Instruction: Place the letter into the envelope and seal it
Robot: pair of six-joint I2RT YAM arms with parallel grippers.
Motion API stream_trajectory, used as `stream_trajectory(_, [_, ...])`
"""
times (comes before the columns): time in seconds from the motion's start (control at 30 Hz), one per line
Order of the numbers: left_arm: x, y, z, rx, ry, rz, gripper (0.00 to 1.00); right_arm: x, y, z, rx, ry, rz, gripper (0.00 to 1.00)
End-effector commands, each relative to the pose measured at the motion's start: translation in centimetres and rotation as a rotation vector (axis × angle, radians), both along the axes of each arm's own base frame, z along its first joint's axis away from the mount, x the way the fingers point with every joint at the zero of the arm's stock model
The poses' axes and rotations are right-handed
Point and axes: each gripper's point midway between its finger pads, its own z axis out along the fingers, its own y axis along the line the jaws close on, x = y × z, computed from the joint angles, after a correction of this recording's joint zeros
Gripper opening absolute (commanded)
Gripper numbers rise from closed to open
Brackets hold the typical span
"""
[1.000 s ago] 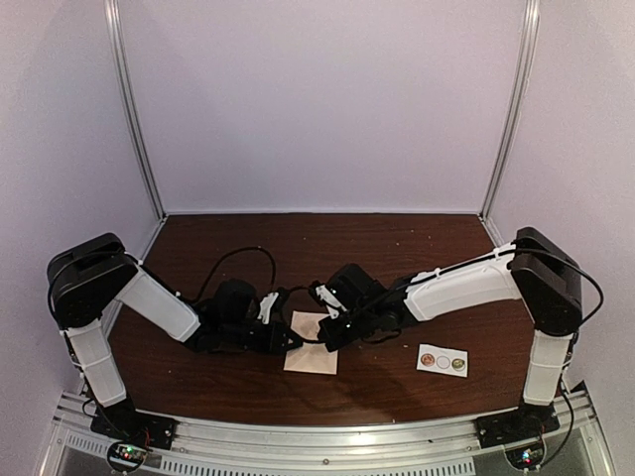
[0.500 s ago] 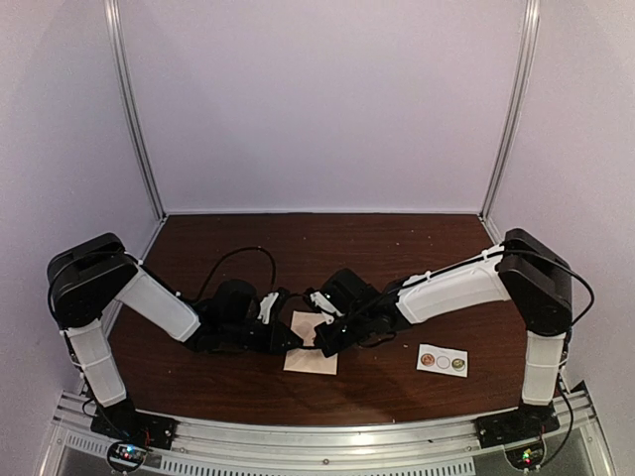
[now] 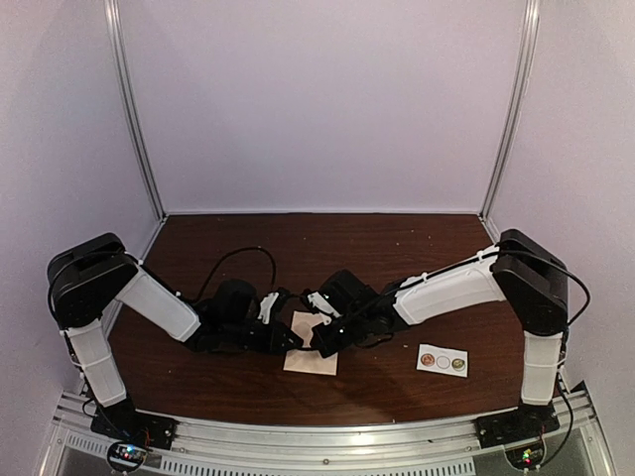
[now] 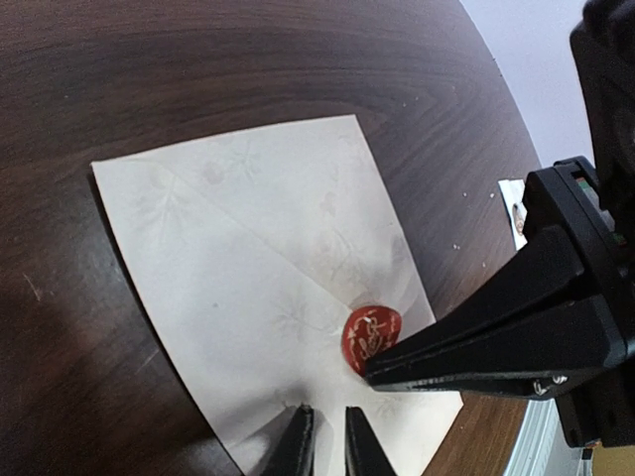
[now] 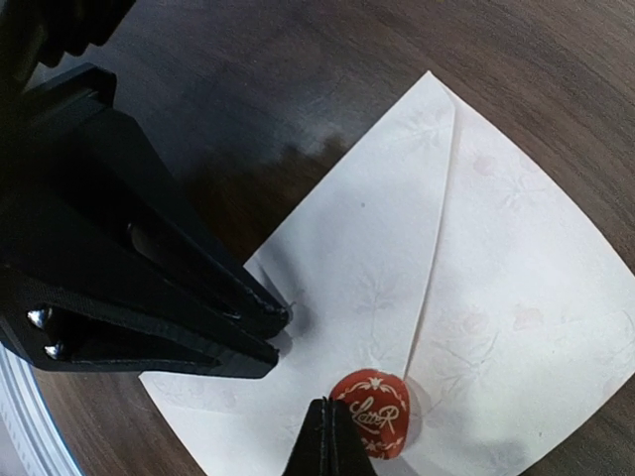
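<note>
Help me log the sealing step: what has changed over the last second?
The right arm swung a little left, and its shut right gripper slid slightly left and nearer over the envelope, tip beside the red sticker. Nothing was grasped or released. The left gripper, the envelope and the sticker strip stayed put.

Small white sticker strip on dark wooden table, toward its near right corner.
</note>
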Motion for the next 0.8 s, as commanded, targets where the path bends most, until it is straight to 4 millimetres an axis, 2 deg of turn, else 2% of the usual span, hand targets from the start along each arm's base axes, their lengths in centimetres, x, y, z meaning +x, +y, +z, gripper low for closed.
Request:
stream_trajectory(0.0, [-2.2, 1.6, -3.7, 0.119, 0.105, -0.015, 0.14, -0.3, 1.3, -0.3, 0.035, 0.021, 0.021, 0.00])
stream_trajectory(0.03, [-2.2, 1.6, -3.7, 0.118, 0.108, -0.014, 0.14, -0.4, 1.3, 0.0, 0.046, 0.026, 0.025, 0.03])
stream_trajectory(0.13, [-2.3, 1.7, -3.7, 0.121, 0.108, -0.014, 0.14, -0.9, 2.0, 2.5, 0.127, 0.024, 0.052, 0.20])
stream_trajectory(0.2, [-2.3, 1.7, -3.8, 0.123, 0.108, -0.011, 0.13, -1.3, 2.3, 4.5, 0.184, 0.021, 0.066, 0.27])
stream_trajectory(0.3, [-2.3, 1.8, -3.8, 0.124, 0.108, -0.010, 0.13, -1.5, 2.3, 7.1, 0.260, 0.010, 0.077, 0.32])
stream_trajectory(0.37, [-2.3, 1.8, -3.8, 0.124, 0.109, -0.010, 0.13, -1.2, 1.8, 8.2, 0.284, 0.000, 0.059, 0.32])
stream_trajectory(0.43, [-2.3, 1.8, -3.8, 0.124, 0.108, -0.010, 0.13, -0.6, 0.9, 8.3, 0.282, -0.011, 0.025, 0.30])
stream_trajectory(0.53, [-2.3, 1.8, -3.8, 0.126, 0.107, -0.009, 0.13, 0.4, -0.2, 7.4, 0.246, -0.030, -0.029, 0.15])
stream_trajectory(0.63, [-2.3, 1.8, -3.8, 0.125, 0.108, -0.009, 0.13, 0.7, -0.4, 6.0, 0.203, -0.028, -0.041, 0.02])
stream_trajectory(0.77, [-2.3, 1.8, -3.8, 0.127, 0.109, -0.006, 0.13, 0.7, 0.1, 4.7, 0.194, -0.010, -0.030, 0.00])
